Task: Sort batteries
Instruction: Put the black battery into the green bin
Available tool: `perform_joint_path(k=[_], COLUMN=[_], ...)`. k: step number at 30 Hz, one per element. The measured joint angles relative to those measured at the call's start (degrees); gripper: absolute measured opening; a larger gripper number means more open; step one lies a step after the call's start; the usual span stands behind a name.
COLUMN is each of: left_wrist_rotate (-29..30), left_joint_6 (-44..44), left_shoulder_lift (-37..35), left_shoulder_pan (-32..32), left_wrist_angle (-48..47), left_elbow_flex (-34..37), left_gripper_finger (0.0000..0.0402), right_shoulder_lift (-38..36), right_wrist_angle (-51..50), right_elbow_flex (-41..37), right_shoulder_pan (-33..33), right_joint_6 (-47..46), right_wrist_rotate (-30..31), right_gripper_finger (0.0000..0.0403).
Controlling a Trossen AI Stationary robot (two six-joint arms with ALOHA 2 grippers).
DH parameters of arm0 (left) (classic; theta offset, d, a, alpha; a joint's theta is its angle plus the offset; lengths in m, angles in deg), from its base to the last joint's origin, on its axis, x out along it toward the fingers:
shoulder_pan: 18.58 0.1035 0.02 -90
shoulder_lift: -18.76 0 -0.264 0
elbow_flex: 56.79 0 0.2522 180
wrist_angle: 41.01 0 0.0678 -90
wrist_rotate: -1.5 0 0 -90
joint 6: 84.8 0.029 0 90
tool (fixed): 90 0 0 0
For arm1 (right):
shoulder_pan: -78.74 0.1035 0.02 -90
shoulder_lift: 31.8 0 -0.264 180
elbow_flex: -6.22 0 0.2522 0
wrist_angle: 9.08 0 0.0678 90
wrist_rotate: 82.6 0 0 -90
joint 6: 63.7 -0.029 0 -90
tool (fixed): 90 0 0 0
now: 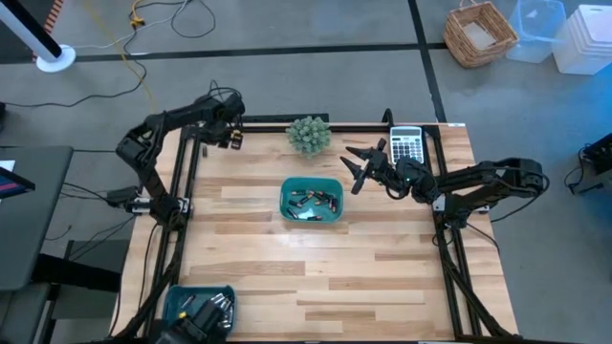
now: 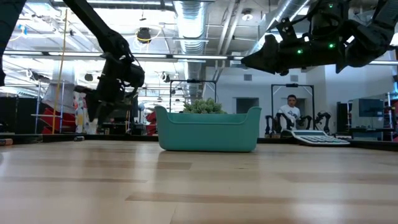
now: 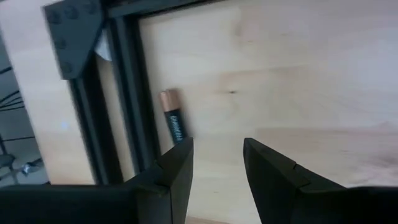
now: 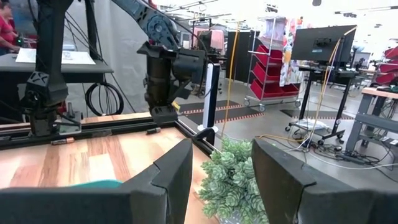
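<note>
One loose battery [image 3: 173, 121], black with a copper end, lies on the wood along the black frame rail [image 3: 127, 106] at the table's far left [image 1: 203, 150]. My left gripper [image 3: 214, 168] hovers over it, pointing steeply down, open; the battery lies just past its one fingertip, not between the fingers. More batteries lie in the teal tray [image 1: 287, 187] at the table's middle and in a second teal tray [image 1: 174, 296] at the near left corner. My right gripper [image 1: 359, 164] hangs open and level above the table, right of the middle tray.
A small green plant [image 1: 309, 134] stands at the far edge, close in front of my right gripper [image 4: 217, 174]. A grey calculator [image 1: 407, 145] lies at the far right. The black frame rails run along the table's left, far and right edges. A person [image 2: 290, 112] sits in the room behind.
</note>
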Motion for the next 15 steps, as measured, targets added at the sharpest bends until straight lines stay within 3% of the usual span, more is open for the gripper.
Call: perform_joint_path(k=[4, 8, 15], left_wrist_rotate=[2.8, 10.0, 14.5], left_joint_6=[0.0, -0.9, -7.0], left_shoulder_lift=[0.0, -0.8, -10.4], left_shoulder_pan=[-1.0, -4.6, -13.7], left_wrist_angle=[-0.2, 1.4, 15.6], left_elbow_flex=[-0.1, 0.2, 8.6], left_gripper_finger=[0.0138, 0.0138, 0.0137], right_shoulder_lift=[0.0, 0.0, 0.0], right_wrist_angle=[0.0, -0.4, -1.1], right_elbow_flex=[0.0, 0.0, 0.0], right_shoulder_pan=[0.0, 0.0, -0.6], right_joint_6=[0.2, 0.2, 0.6], right_wrist_rotate=[0.0, 0.0, -0.1], right_gripper_finger=[0.0181, 0.0181, 0.0181])
